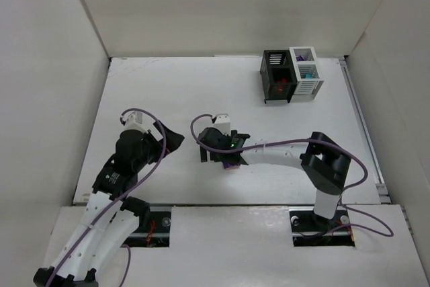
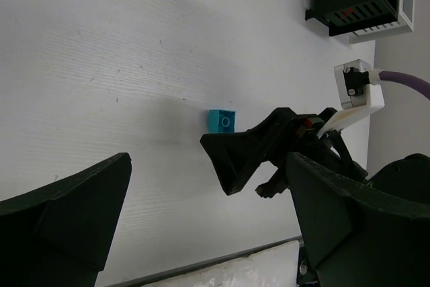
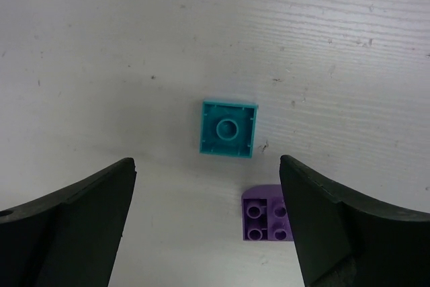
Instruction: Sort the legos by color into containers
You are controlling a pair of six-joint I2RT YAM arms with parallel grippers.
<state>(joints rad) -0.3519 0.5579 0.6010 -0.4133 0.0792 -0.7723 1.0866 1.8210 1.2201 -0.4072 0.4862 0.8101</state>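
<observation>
Your right gripper (image 3: 207, 166) hung over the table (image 1: 168, 92) with its jaws spread wide and nothing in them. A teal lego (image 3: 228, 128) lay flat just ahead of the gap between its fingers, and a purple lego (image 3: 267, 214) sat close beside one finger. Your left gripper (image 2: 208, 162) also stood wide open and empty. The containers (image 1: 291, 75) stood well beyond both.

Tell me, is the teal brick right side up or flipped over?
Flipped over. The teal brick shows its hollow underside, a raised rim around one central tube, with no studs facing up.
</observation>
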